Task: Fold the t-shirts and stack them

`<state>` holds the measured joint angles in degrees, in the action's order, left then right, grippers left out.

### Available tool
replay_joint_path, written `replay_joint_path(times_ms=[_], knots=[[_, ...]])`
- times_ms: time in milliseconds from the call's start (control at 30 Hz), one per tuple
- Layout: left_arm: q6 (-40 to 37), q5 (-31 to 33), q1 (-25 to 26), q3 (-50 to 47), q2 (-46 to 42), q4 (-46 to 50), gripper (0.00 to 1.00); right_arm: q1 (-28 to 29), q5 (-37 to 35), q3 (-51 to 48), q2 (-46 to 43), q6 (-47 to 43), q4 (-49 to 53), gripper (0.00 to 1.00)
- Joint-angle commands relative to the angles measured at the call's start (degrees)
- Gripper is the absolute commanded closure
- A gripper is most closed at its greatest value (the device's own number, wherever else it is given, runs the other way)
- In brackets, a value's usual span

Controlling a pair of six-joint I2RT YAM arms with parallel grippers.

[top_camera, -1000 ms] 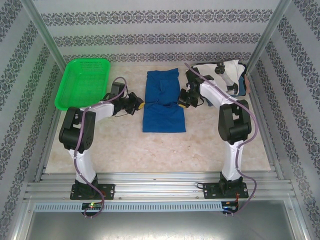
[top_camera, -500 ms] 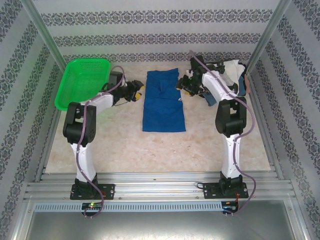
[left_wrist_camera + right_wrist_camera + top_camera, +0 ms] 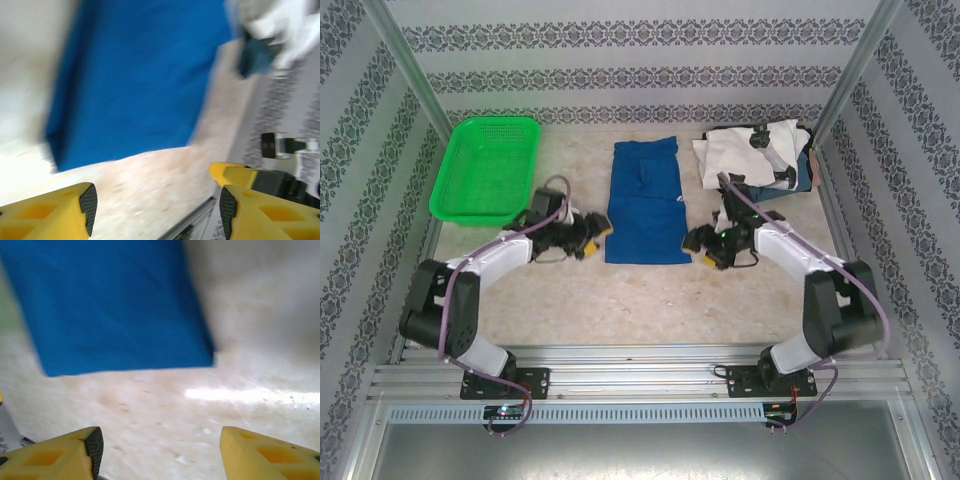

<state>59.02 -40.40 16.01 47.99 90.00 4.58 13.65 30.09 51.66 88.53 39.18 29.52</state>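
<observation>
Both grippers have moved back from beside the middle of the royal-blue t-shirt (image 3: 645,200) to its near corners, and the bunched fold across its middle has flattened out. The shirt lies flat on the table (image 3: 620,300) as a long folded rectangle between the two arms. The left gripper (image 3: 590,238) sits just beside the near-left corner with its jaws apart and nothing between them. The right gripper (image 3: 705,250) sits just beside the near-right corner, jaws likewise apart and empty. In the right wrist view, the yellow fingers (image 3: 65,452) stand clear of the blue hem. A crumpled white t-shirt (image 3: 750,150) lies at the far right over bluish-grey cloth (image 3: 802,175). A green mesh basket (image 3: 485,170) stands at the far left.
</observation>
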Motion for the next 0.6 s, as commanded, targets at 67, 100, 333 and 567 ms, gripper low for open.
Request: replay_joint_path(times_ms=[67, 100, 333, 567], knots=[[5.3, -0.3, 1.4, -2.4, 5.1, -12.3, 0.32, 0.2, 2.7, -0.3, 3.5, 1.4, -10.6, 0.37], [5.4, 0.2, 1.9, -1.8, 6.3, -12.3, 0.31, 0.2, 2.6, 0.1, 4.7, 1.2, -10.4, 0.38], [6.7, 1.6, 3.4, 2.7, 14.6, -13.2, 0.35, 0.2, 0.9, 4.5, 11.7, 0.6, -10.4, 0.43], [6.5, 2.4, 3.9, 4.9, 17.2, -13.4, 0.65, 0.9, 0.9, 9.9, 18.1, 0.5, -8.8, 0.66]])
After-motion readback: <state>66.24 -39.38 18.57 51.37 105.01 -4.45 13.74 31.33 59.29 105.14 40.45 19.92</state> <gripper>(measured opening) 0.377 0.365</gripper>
